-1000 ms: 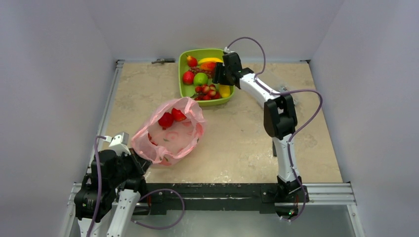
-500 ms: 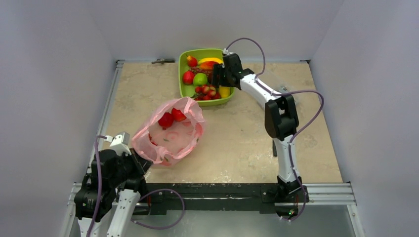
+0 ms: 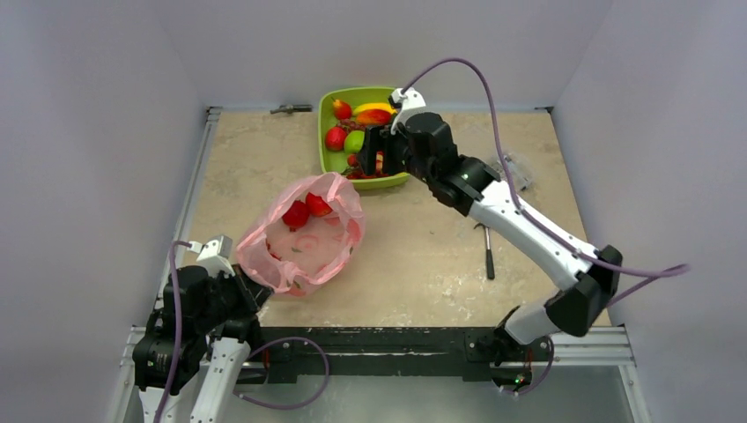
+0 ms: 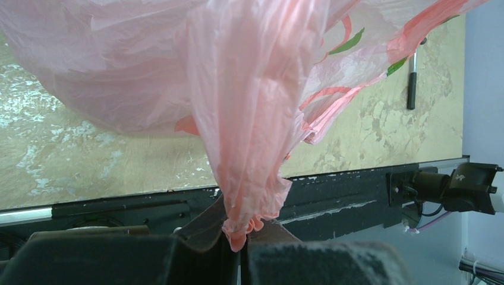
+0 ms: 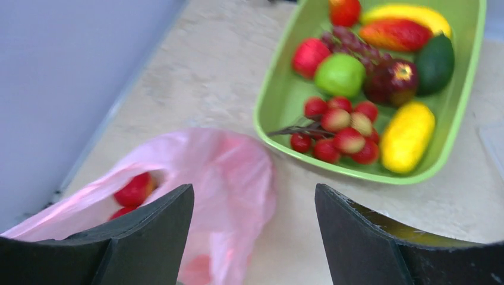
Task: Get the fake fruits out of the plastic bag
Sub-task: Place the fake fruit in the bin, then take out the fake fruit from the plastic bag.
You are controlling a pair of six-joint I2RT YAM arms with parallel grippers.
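The pink plastic bag (image 3: 304,240) lies left of centre, mouth open toward the far side, with two red fake fruits (image 3: 305,211) inside; they also show in the right wrist view (image 5: 134,189). My left gripper (image 3: 251,291) is shut on the bag's near edge (image 4: 241,222), stretching the film (image 4: 249,101). My right gripper (image 3: 374,152) is open and empty above the lime-green tray's near edge (image 3: 379,182). The bag (image 5: 226,190) lies below and left of its fingers (image 5: 148,237). The tray (image 5: 279,101) holds a green apple (image 5: 339,74), a grape bunch (image 5: 339,127) and a yellow oval fruit (image 5: 407,136).
The tray also holds a banana (image 5: 410,12) and a dark avocado (image 5: 435,62). A black-handled hammer lies on the table right of centre. A metal piece (image 3: 291,109) sits at the far edge. Grey walls enclose the table on three sides.
My right arm has lifted up from the tray, and its gripper now hangs over the tray's near edge. The left gripper and the bag have not moved.
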